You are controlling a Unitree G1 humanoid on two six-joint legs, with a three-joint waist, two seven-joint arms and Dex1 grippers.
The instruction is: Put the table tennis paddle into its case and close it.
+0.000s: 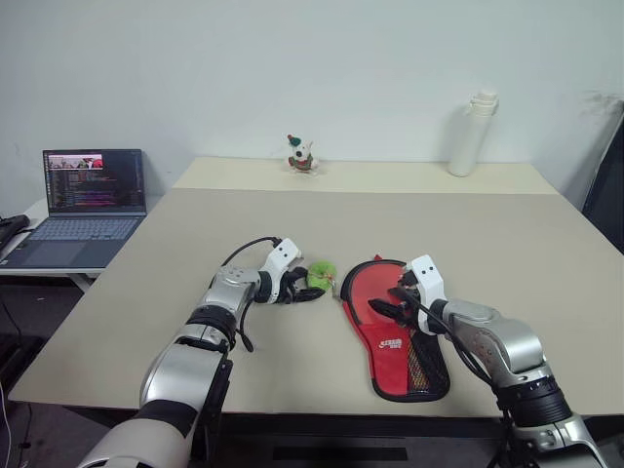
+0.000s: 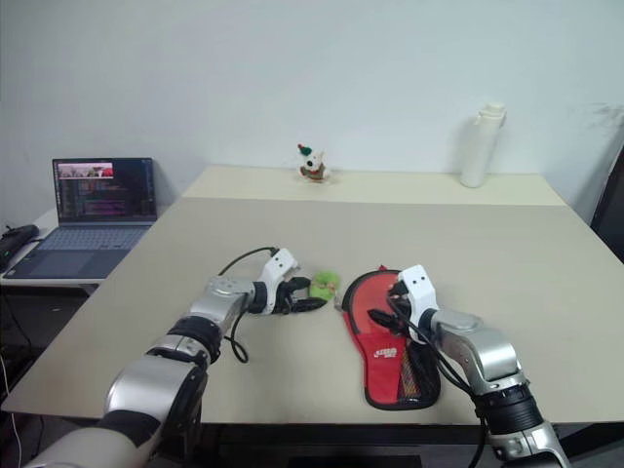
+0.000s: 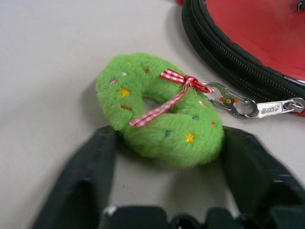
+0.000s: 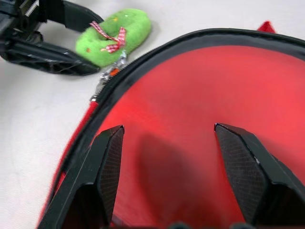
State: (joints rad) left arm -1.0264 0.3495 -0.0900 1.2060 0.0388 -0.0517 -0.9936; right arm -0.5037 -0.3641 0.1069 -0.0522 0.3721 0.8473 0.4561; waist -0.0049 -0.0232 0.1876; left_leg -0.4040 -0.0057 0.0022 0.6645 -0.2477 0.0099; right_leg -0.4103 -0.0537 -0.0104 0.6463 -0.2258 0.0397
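The case [image 1: 363,292] lies flat on the table, red side up, with its black zipper edge, mesh pocket and white logo showing. A green plush ring [image 3: 190,129] with a red checked bow hangs from its metal zipper pull [image 3: 267,109], just left of the case's round end. My left gripper [image 1: 314,285] is open around that plush ring, not yet gripping it. My right gripper [image 4: 167,130] hovers open just over the case's red face, its fingers [image 4: 107,162] spread wide with nothing between them. The table tennis paddle is hidden.
A white bottle [image 1: 473,132] and a small toy figure [image 1: 300,154] stand on the table at the back. An open laptop [image 1: 93,200] sits on a lower side table to the left. The near table edge runs just below the case.
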